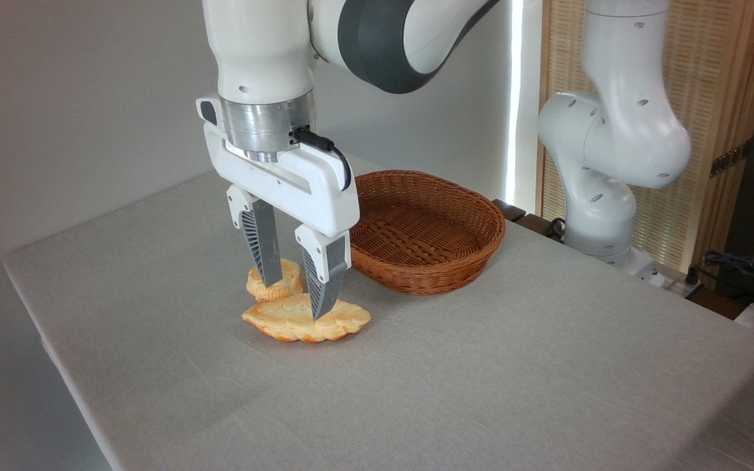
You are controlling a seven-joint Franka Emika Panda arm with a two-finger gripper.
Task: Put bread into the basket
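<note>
Gripper over the bread, basket unfilled.

Toward the table's (547, 392) left edge, the gripper (298, 294) stands with fingers spread, tips well above the bread (285, 320) lying flat; a small bun (288, 278) touches it behind. The basket (475, 252) sits just right, nearer the far edge.

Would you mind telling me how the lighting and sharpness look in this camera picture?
Camera view: soft, even light; a blown-out bright strip behind the basket; faint shadows under the bread and gripper; the foreground is sharp, while the clutter at the far right is dim.
</note>
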